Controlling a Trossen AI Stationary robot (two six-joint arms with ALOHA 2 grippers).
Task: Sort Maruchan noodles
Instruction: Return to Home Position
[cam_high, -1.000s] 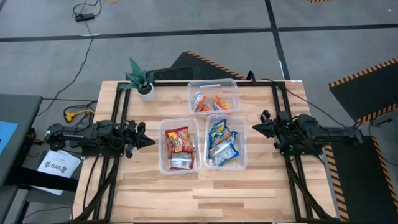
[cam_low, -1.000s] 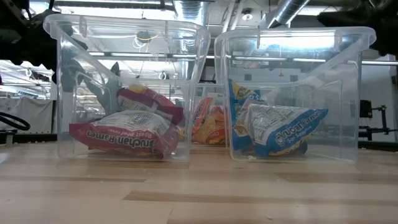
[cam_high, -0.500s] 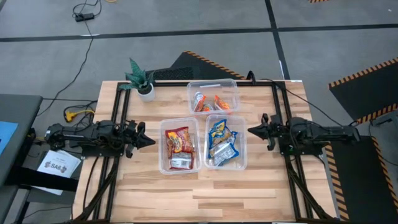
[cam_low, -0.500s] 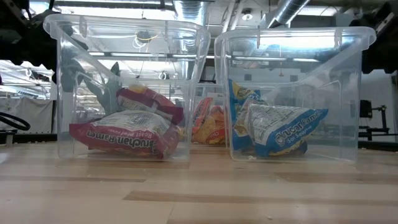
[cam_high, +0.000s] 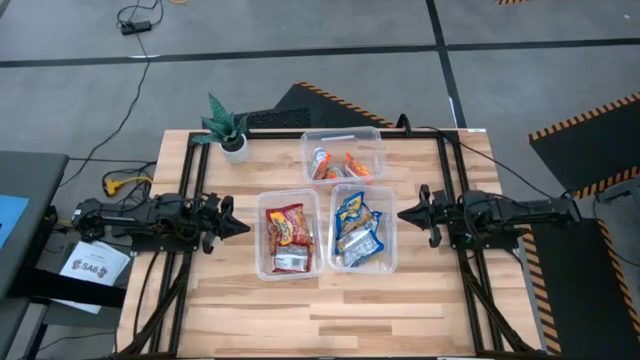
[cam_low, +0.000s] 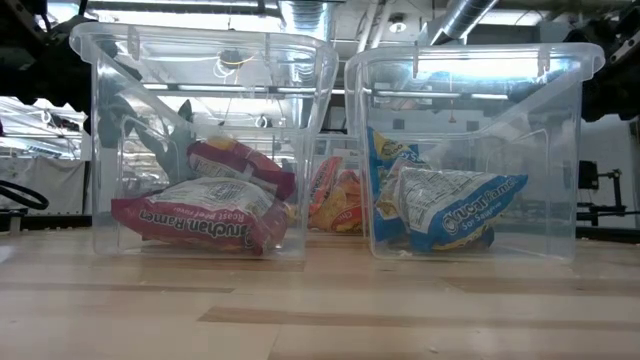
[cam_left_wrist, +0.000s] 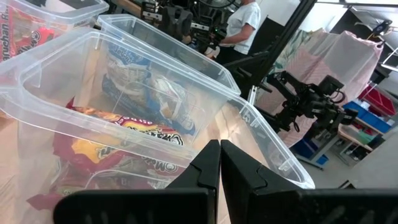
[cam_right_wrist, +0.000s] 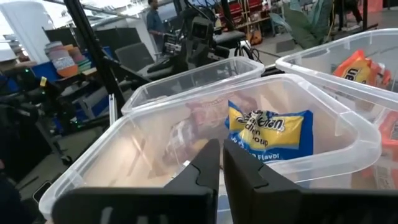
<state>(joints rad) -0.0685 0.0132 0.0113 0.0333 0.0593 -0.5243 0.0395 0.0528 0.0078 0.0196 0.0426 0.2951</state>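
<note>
While the right arm (cam_high: 510, 212) settles straighter than a second ago, my high view shows the right hand (cam_high: 405, 214) clear of the bins (cam_high: 363, 270), the left hand (cam_high: 243, 227) parked opposite. Low view: Maruchan noodles (cam_low: 440, 205) lie binned. Wrist views: left hand shut, right hand slightly open, both empty; sorting looks finished.

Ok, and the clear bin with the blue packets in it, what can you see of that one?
The bin is clear plastic, rectangular with rounded corners and a flared rim, standing upright and lidless on the wooden table. Inside lie several blue-and-white and yellow-and-blue noodle packets, leaning on each other. The bin of red packets sits close beside it; whether they touch is unclear. The right gripper is nearby, clear of it.
</note>
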